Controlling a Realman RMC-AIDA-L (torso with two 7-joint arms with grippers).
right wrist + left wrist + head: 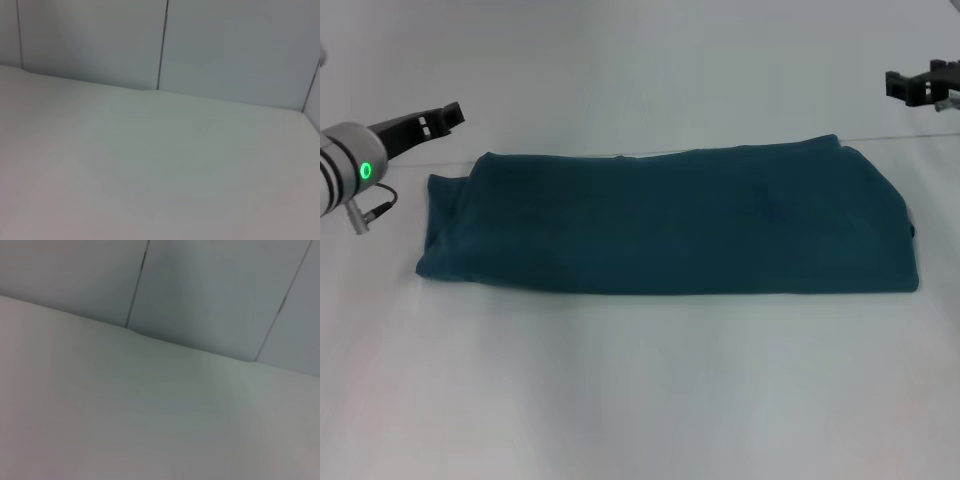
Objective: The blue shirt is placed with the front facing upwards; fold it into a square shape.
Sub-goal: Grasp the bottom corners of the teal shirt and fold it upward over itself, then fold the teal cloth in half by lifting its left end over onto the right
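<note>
The blue shirt (670, 222) lies on the white table (640, 390) in the head view, folded into a long flat band running left to right. Only plain teal cloth shows; no lettering is visible. My left gripper (442, 117) is raised at the far left, above and behind the shirt's left end, holding nothing. My right gripper (917, 84) is at the far right edge, behind the shirt's right end, holding nothing. Neither touches the shirt. Both wrist views show only bare table and wall panels.
A seam in the table surface (910, 138) runs behind the shirt. Grey wall panels (165, 45) stand beyond the table's far edge (190, 347).
</note>
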